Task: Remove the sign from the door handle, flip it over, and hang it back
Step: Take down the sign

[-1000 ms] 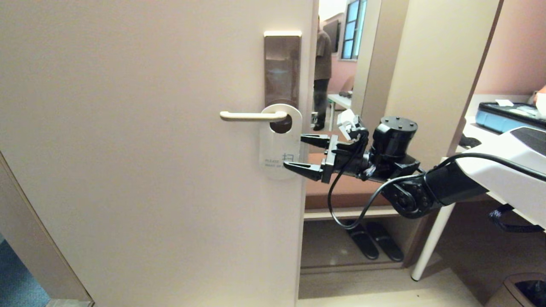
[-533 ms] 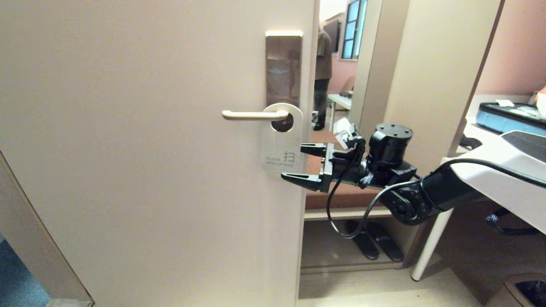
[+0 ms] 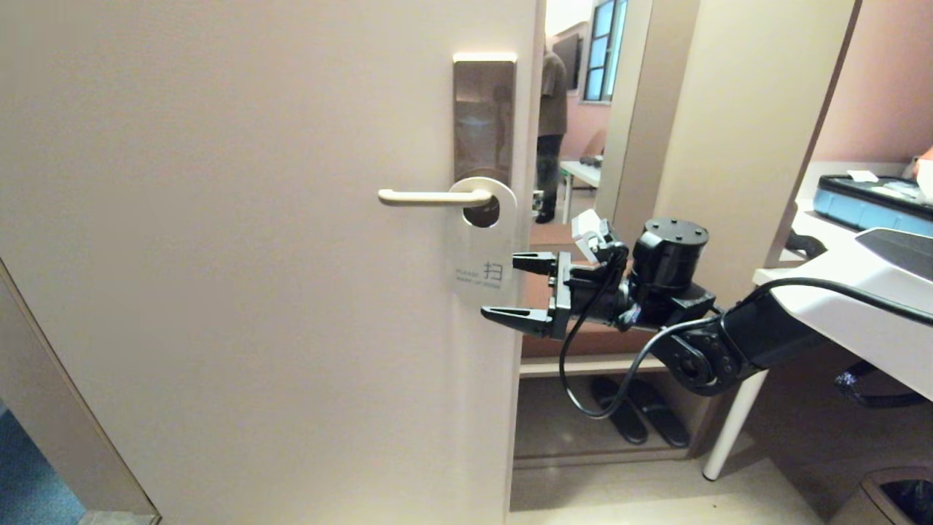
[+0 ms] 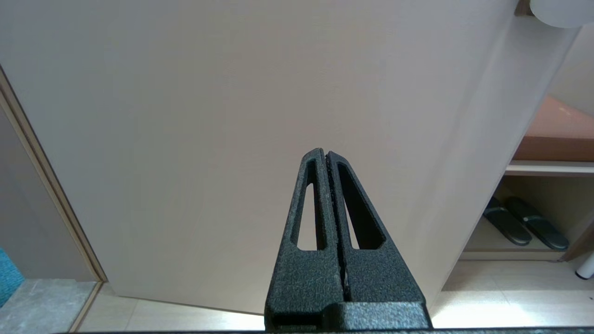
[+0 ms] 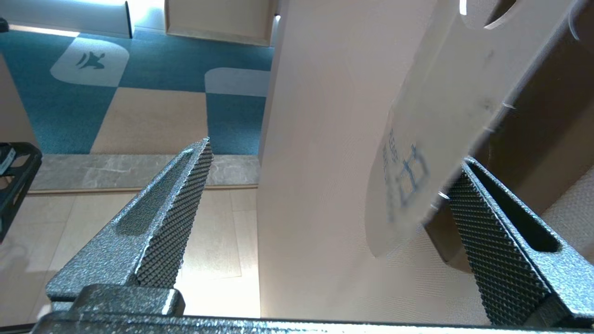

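On the pale door (image 3: 255, 255), at the left of the scene, the door handle (image 3: 430, 196) sticks out level from its bronze plate (image 3: 484, 117), and the sign (image 3: 481, 240) hangs from it by its hole, white side outward with the blue-grey lettering low on its face. Just right of the sign's lower edge comes the right claw (image 3: 514, 288), spread wide, one finger up beside the sign's right edge and the other below its bottom corner. Compared with a second ago the claw has dropped slightly and edged in toward the door, so that the lower finger, which then lay level with the lettering, now sits under the sign's bottom end; the sign itself has not left the handle and hangs much as it did. In the right wrist view the sign (image 5: 431, 139) now stands between the two ribbed fingers (image 5: 171, 204), close against one of them and well clear of the other, so nothing is pinched yet. That suggests the approach is nearly done: the jaws frame the card, and closing on its lower part looks like the next thing needed before lifting it off. The left claw (image 4: 327, 185) is pressed tight together and empty, parked low facing the bare door. Farther right, a person (image 3: 552, 124) stands in the room beyond the door's edge.
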{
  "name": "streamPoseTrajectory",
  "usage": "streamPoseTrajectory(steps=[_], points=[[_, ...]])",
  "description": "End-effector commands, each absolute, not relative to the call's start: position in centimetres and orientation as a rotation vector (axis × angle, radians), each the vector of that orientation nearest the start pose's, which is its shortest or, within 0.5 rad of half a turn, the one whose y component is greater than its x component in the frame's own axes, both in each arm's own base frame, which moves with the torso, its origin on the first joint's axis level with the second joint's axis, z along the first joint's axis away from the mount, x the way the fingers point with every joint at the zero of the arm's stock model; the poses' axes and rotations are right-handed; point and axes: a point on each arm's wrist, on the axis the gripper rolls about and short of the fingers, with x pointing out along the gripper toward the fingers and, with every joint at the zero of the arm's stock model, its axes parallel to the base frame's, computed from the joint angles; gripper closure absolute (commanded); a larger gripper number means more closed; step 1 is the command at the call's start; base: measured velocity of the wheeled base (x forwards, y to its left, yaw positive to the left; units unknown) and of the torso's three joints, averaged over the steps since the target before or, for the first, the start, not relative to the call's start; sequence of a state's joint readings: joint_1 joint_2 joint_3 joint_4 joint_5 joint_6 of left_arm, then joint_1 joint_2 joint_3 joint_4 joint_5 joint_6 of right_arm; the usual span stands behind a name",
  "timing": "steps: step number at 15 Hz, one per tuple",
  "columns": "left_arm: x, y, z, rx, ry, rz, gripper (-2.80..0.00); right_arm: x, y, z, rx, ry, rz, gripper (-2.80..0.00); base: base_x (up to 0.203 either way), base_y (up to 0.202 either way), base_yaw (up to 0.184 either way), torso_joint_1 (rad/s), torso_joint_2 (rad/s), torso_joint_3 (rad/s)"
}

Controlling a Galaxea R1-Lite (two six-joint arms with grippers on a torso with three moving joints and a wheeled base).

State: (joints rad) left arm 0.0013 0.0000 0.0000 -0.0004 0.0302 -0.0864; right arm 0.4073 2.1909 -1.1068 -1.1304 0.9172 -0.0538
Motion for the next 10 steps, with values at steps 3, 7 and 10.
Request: streamPoseTrajectory(steps=[3, 7, 10], points=[[-2.27, 0.07, 7.56, -0.087, 0.000, 0.032, 0.00, 37.42, 18.33, 13.03, -0.061, -0.093, 1.331, -2.80, 0.000, 0.000, 0.000, 0.000, 0.00, 0.000], [-2.27, 0.07, 7.55, -0.087, 0.000, 0.032, 0.00, 37.59, 18.41, 12.79, -0.060, -0.090, 1.329, -2.80, 0.000, 0.000, 0.000, 0.000, 0.00, 0.000], [-2.27, 0.07, 7.57, -0.087, -0.001, 0.032, 0.00, 37.93, 18.52, 13.05, -0.064, -0.105, 1.325, -2.80, 0.000, 0.000, 0.000, 0.000, 0.00, 0.000]])
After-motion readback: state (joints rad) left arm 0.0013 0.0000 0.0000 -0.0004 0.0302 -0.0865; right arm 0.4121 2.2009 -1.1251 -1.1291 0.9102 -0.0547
